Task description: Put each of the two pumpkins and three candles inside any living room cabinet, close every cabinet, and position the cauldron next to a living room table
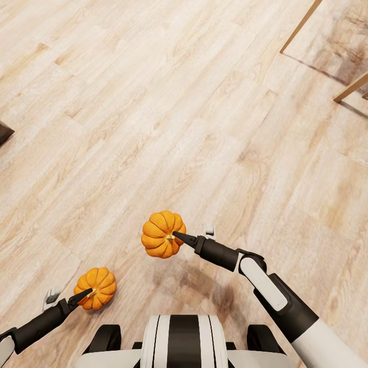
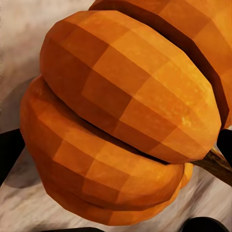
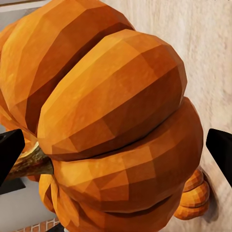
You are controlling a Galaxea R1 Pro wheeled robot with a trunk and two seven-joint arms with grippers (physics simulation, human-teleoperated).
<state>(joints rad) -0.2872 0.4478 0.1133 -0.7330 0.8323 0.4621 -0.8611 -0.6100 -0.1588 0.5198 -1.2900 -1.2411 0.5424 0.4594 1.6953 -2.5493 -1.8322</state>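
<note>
While clamped, each end effector (image 1: pixel 88 293) pumpkin-laden (image 1: pixel 97 289).

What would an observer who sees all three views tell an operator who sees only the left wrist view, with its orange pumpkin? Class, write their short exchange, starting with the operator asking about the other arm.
Operator: I see one pumpkin between my fingers. What is the right arm doing?
Observer: The right gripper is shut on a second pumpkin, further forward than yours.
Operator: What lies under and ahead of us?
Observer: A light wood-plank floor, with slim wooden legs at the far right of the head view.
</note>
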